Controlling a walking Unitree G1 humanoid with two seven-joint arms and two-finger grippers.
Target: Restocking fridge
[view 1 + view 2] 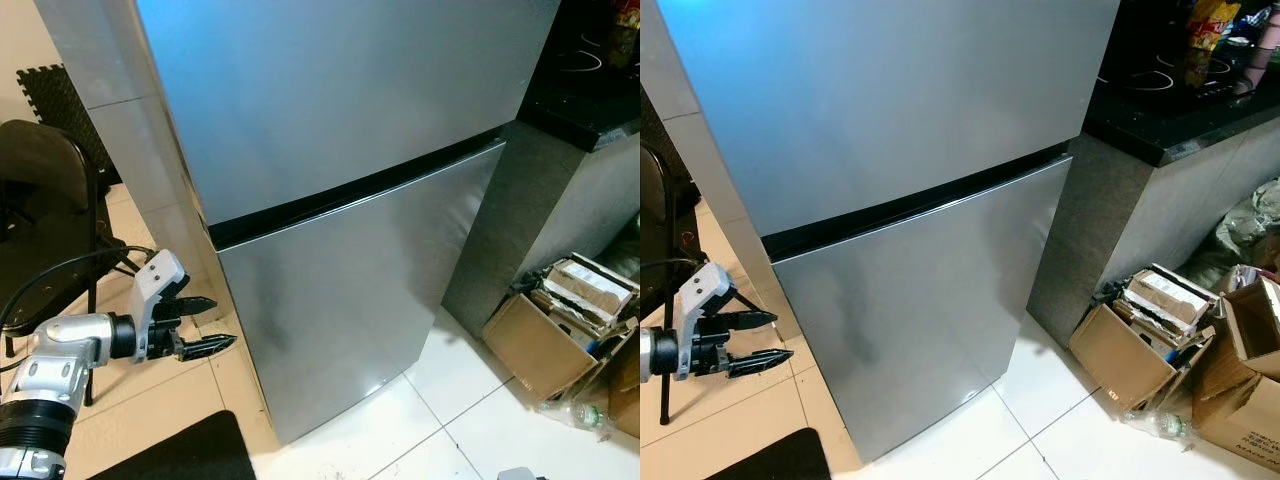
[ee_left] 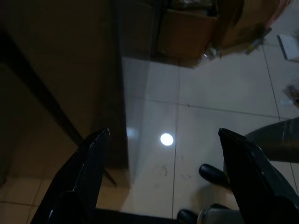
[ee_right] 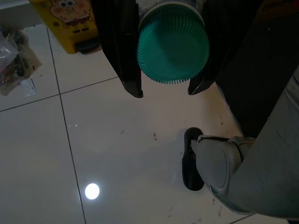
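A: Status? Fridge [image 1: 340, 180] is dead ahead, both doors closed, brushed steel, flat panels with a black gap between upper and lower.

B: Left gripper [image 1: 205, 325] is raised near the fridge's left front corner, fingers spread wide, nothing between them. In the left wrist view the fingers [image 2: 88, 172] frame bare glossy tile.

A: Right side?

B: Right gripper [image 3: 163, 91] hangs low over the floor, fingers clamped on a container with a green ribbed cap [image 3: 173, 44]. Round, fine ridges on the rim. That's the stock item, I'd judge. Body is hidden, so can't tell if it's a bottle or a jar.

A: Risks?

B: No handle visible on the doors. Smooth metal edge, thin black fingers: likely slip when prying the door. Second, the grip looks to sit close to the cap; a swing or bump against the door could shake it loose. Third, clutter on the right: torn cardboard boxes [image 1: 560, 320] and a plastic bottle on the floor beside the dark stone counter [image 1: 1170, 130]. Glossy tile, slippery footing.

A: Black mat [image 1: 180, 455] near left too. Watch the feet.
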